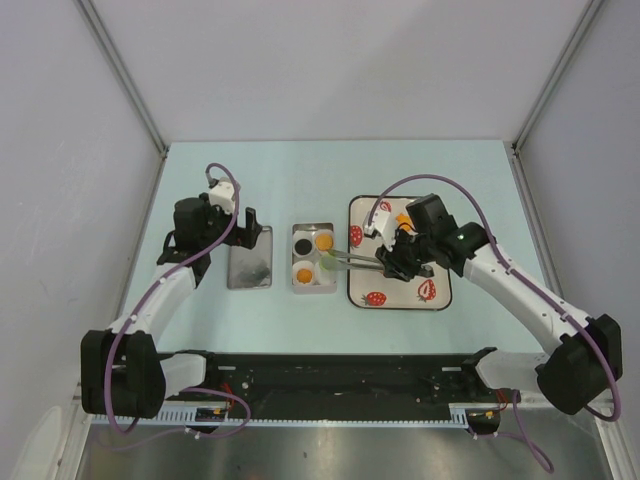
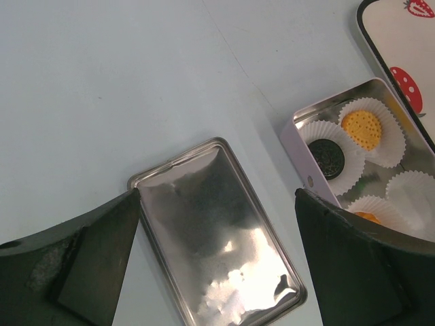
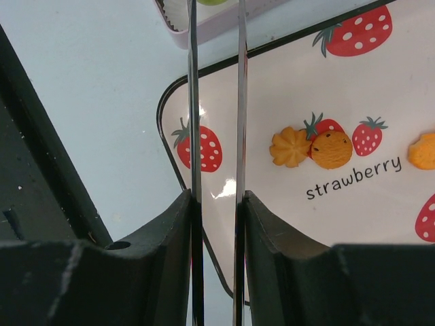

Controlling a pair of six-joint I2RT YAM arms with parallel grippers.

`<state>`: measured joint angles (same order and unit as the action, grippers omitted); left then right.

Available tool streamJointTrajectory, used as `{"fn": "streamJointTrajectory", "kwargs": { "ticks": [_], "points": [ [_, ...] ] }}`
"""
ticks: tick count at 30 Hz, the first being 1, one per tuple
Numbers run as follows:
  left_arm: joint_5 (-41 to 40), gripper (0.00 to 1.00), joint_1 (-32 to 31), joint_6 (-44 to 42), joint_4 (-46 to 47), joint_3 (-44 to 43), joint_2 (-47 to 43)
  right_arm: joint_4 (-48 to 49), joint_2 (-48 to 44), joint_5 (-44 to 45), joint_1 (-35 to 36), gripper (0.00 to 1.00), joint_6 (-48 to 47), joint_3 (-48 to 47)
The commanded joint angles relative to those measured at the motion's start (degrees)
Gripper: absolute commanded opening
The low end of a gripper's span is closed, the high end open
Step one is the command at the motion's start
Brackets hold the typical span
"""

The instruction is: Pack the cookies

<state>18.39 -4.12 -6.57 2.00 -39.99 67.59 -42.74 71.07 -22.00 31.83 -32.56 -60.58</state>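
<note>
Green cookie point(image 3: 214, 2) is bracketed by tweezers point(image 3: 193, 102) clenched in right gripper point(image 3: 217, 204); left gripper point(image 2: 217, 197) is held wide open.

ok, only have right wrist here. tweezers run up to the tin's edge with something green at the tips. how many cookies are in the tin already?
Observer: three, each in its own paper cup: one black cookie and two orange cookies.
Operator: which cup is the green one going to?
Observer: top view puts the green cookie at the near-right corner of the tin, over the fourth cup. Can't tell if it's set down.
Operator: left arm?
Observer: the left gripper is open and hovers over the lid, which lies flat on the table just left of the tin.
</note>
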Motion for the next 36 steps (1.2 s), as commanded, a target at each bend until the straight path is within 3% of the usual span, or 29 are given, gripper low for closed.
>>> {"fn": "streamJointTrajectory", "kwargs": {
  "ticks": [1,18,29,36],
  "points": [
    [1.2,1.00,-0.3,-1.3,0.7,-2.3,0.3,2.8,0.9,0.4,0.8,0.21,0.7,-2.4],
    [1.2,1.00,-0.3,-1.4,0.7,-2.1,0.2,3.1,3.9,1.1,1.8,0.23,0.1,-2.4],
    [1.1,1.00,-0.3,-1.3,0.8,-2.1,0.3,2.5,4.2,2.8,2.6,0.40,-0.4,-2.4],
    [1.0,1.00,-0.3,-1.5,0.6,-2.1,0.1,2.8,4.2,3.5,2.9,0.43,-0.4,-2.4]
  ]
}}
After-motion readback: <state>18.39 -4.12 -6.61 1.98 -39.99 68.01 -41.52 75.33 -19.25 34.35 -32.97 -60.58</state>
